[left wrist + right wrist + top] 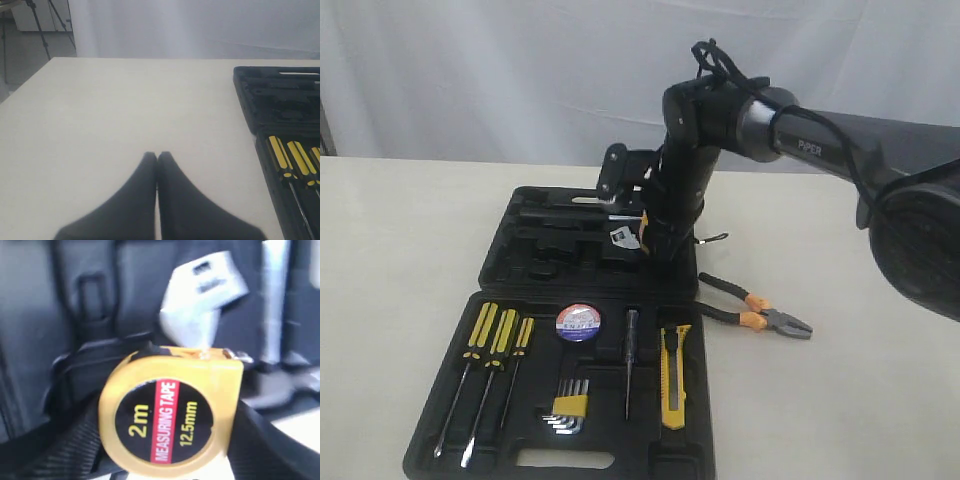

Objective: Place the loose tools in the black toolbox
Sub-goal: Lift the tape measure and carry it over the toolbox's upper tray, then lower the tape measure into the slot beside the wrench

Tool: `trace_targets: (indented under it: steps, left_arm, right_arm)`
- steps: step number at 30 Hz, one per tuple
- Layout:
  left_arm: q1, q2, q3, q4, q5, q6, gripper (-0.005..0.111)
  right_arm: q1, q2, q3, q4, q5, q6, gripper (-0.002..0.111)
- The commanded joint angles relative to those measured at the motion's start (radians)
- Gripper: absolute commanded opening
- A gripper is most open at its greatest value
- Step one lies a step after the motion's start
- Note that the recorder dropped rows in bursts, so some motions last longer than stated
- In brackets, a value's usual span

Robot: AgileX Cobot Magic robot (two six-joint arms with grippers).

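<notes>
- Tape measure (pixel 167 412) sits gripped between the jaws of the right gripper (pixel 165 455), with the black toolbox (pixel 535 255) just below.
- Left gripper (pixel 157 156) is pinched together, holding nothing.

Other things I see
Three yellow-and-black screwdrivers (pixel 502 333) lie side by side, with hex keys (pixel 568 405) in a yellow holder near them, in the open black toolbox.
</notes>
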Motion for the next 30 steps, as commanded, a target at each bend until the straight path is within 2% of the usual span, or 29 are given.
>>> trace_targets:
  steps: [1,6,12,21,30]
  left_arm:
    - [-0.005,-0.001,0.003,-0.008,-0.008,-0.004,0.000]
    - [-0.005,-0.001,0.003,-0.008,-0.008,-0.004,0.000]
    - [-0.005,-0.001,0.003,-0.008,-0.008,-0.004,0.000]
    - [-0.005,-0.001,0.003,-0.008,-0.008,-0.004,0.000]
    - [-0.005,-0.001,0.003,-0.008,-0.008,-0.004,0.000]
  right_arm:
    - [-0.005,-0.004,-0.112,0.000,0.044,0.153,-0.001]
    - [-0.005,-0.004,-0.171,0.003,0.077,0.113,-0.001]
    - [-0.005,0.012,-0.174,0.052,0.192,-0.072,-0.001]
    - [-0.013,0.068,-0.174,0.052,0.214,-0.186,-0.001]
    - [-0.064,0.091,-0.174,0.069,0.230,-0.265,-0.001]
